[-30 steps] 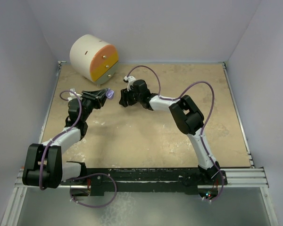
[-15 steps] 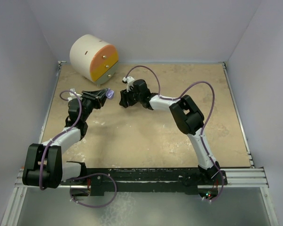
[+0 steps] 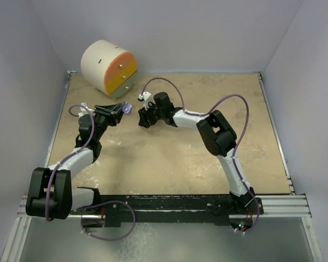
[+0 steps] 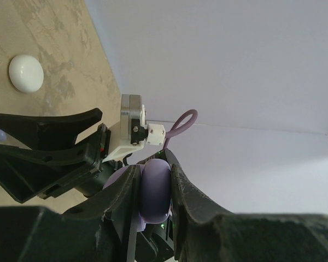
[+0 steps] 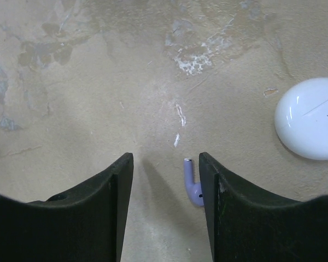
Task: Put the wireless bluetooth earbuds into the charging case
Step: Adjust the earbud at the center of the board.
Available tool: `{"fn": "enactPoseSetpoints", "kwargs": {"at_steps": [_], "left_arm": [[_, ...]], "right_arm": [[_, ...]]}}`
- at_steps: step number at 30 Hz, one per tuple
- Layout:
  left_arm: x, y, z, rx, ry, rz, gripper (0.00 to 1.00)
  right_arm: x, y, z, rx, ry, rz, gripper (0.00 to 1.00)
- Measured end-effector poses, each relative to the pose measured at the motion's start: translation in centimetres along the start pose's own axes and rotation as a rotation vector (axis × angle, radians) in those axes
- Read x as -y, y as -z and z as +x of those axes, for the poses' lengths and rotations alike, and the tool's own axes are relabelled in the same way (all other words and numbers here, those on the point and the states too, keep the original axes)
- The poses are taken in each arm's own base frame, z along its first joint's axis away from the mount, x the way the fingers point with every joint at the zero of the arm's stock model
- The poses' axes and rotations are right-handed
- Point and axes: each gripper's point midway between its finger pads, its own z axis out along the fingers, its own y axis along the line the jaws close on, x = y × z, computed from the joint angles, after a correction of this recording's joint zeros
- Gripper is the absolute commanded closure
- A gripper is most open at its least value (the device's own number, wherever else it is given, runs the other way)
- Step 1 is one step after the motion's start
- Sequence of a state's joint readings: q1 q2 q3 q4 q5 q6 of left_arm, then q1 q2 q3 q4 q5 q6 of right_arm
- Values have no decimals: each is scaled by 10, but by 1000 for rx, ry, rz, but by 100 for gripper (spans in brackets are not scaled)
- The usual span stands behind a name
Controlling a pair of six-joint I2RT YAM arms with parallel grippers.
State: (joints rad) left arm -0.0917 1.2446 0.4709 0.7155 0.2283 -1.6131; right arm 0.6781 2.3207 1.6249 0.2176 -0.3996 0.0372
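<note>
Lilac plastic fills the left gripper [image 4: 153, 170]: its jaws are clamped on the case [image 4: 154, 191], which appears to be held up off the table [image 3: 169, 158] at the back left. Whether the lid is open cannot be told from any view.

The right gripper [image 5: 164, 164] points down at the table with its jaws parted and nothing in them. A purple earbud [image 5: 192, 183] lies flat between them, well off centre. It is hard against the inner face of one finger, either touching it or just beside it. A white puck [image 5: 311, 117] lies further out on that same side, clear of the jaws. From above, the two grippers stand near each other, tip towards tip. A cream and orange drum [image 3: 108, 68] sits beyond them in the back left corner.

The step in hand looks like the pick-up of the purple earbud, with the case waiting in the other arm. The next move calls for shifting the right gripper sideways to centre the earbud, going down to the table, and closing gently. As the jaws stand, the nearer finger would likely nudge or flick so small a piece instead of gripping it. After that comes the short carry across to the case.
</note>
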Motion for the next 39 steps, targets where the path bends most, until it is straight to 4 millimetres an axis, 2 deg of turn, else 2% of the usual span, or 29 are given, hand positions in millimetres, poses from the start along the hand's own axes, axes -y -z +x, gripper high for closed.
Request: {"fn": "enactPoseSetpoints", "kwargs": {"at_steps": [9, 21, 23, 28, 39], "left_arm": [[2, 1, 0, 0, -1, 3, 100], [2, 3, 0, 2, 1, -6, 100], [2, 3, 0, 4, 2, -7, 100], [1, 4, 0, 8, 3, -14, 100], [5, 6, -1, 16, 1, -5, 100]], "right_arm": [[-1, 5, 8, -48, 126, -20, 48], [-6, 21, 21, -115, 183, -30, 50], [-6, 23, 24, -122, 185, -26, 51], [-4, 31, 29, -130, 182, 6, 61], [14, 40, 31, -138, 149, 162, 72]]}}
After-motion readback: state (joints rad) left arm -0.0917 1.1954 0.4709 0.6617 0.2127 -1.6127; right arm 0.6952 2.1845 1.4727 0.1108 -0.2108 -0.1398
